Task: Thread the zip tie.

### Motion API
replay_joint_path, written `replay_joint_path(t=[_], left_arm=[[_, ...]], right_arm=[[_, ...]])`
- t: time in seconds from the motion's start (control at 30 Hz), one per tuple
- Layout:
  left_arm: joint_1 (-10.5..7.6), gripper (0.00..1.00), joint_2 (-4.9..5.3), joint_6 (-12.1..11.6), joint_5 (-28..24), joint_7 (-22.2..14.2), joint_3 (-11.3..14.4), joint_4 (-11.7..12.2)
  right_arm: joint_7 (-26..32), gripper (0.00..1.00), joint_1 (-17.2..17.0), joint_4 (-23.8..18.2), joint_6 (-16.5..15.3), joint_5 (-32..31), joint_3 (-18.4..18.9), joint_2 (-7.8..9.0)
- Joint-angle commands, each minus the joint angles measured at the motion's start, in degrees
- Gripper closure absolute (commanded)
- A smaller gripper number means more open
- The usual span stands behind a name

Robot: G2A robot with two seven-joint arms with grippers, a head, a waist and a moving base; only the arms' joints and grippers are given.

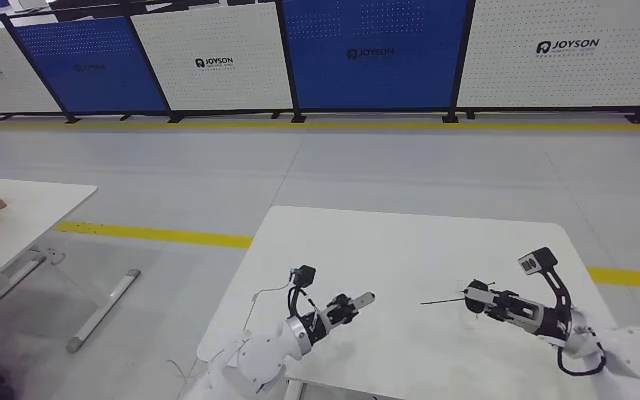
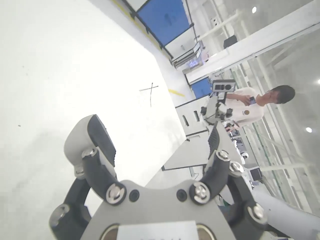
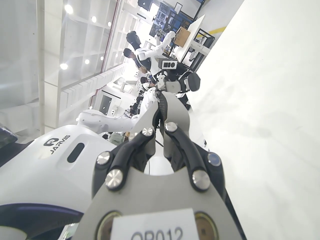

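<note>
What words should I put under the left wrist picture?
The open grey-and-black left end effector above the white table, with a thin black zip tie farther ahead.

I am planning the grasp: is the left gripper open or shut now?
Open. The left gripper has its fingers wide apart in its wrist view, nothing held between them.

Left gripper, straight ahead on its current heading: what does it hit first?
Probably the thin black zip tie over the white table, ahead of the left gripper, jaws open. Its height is unclear, so the gripper may pass over.
</note>
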Motion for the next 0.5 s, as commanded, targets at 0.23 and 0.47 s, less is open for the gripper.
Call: replay_joint_path(t=[0.23, 0.47], left_arm=[[-0.10, 0.00, -0.07, 0.0, 0.2, 2.4, 0.2, 0.3], [-0.34, 0.00, 0.16, -6.4, -8.8, -4.3, -0.4, 0.2]], right_arm=[[-7.3, 1.00, -1.1, -0.9, 0.0, 0.0, 0.9, -0.31], [-15.0, 1.00, -1.3, 0.2, 0.0, -1.0, -2.6, -2.19]])
